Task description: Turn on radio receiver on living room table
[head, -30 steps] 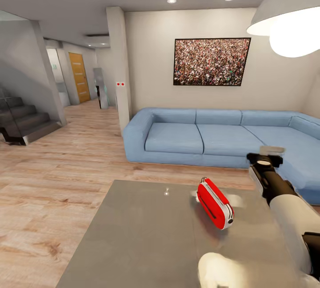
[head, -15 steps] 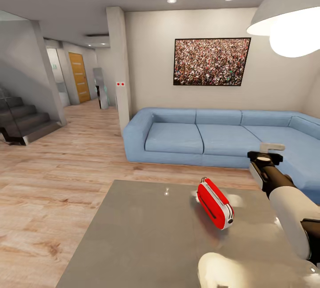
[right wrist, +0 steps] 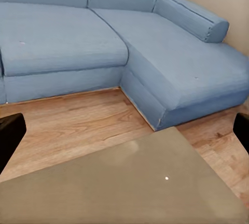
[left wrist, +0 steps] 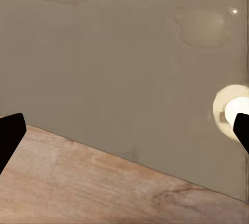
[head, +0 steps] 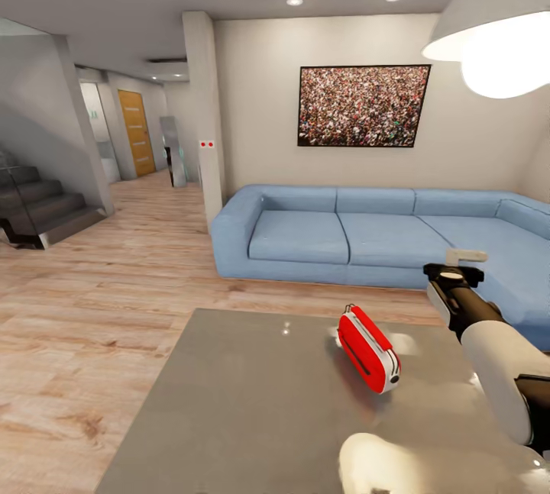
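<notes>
The radio receiver (head: 368, 349) stands on its edge on the table (head: 244, 410), red front facing left, white edge and round dial toward me, thin strap loop at its far end. My right gripper (head: 456, 266) hangs beyond and to the right of the radio, above the table's far right side, apart from it. In the right wrist view its dark fingertips (right wrist: 10, 133) sit wide apart, so the right gripper (right wrist: 124, 130) is open over the table's corner (right wrist: 129, 187). My left gripper (left wrist: 124, 135) is open too, above the table's edge (left wrist: 119, 78) and the floor.
A long blue corner sofa (head: 359, 238) runs behind the table, and its chaise (right wrist: 181, 57) lies close to the right gripper. A white pendant lamp (head: 496, 36) hangs at the upper right. Wood floor (head: 99, 295), a pillar (head: 205, 112) and stairs (head: 38, 208) lie to the left.
My right forearm has swung up and slightly left while its gripper stayed almost in place. The radio has not moved.
</notes>
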